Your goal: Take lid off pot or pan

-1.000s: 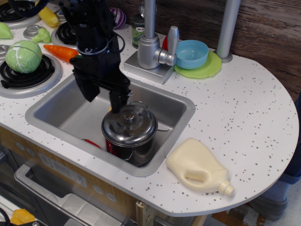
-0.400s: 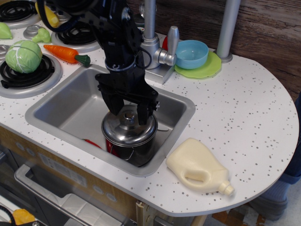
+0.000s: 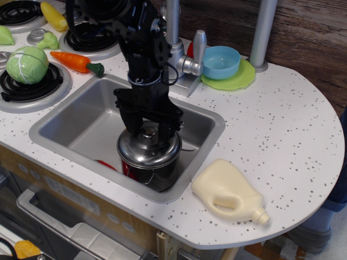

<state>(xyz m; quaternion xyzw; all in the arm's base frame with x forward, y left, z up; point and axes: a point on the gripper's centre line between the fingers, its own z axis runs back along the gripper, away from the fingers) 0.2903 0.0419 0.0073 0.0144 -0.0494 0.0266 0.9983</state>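
Observation.image shows the end effector (image 3: pixel 149 130) spread, fingers straddling the lid (image 3: pixel 148 145) knob, ready to pinch; pot (image 3: pixel 149 162) sits in sink (image 3: pixel 76 122).

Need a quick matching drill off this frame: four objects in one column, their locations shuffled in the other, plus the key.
Things:
1. pot
2. blue bowl
3. cabbage
4. cream jug

Places:
A. on the burner at far left
B. lying on the counter, right of the sink
C. in the sink, lid on, gripper at the knob
D. on the green plate by the faucet

Pairs: 1-C, 2-D, 3-A, 4-B
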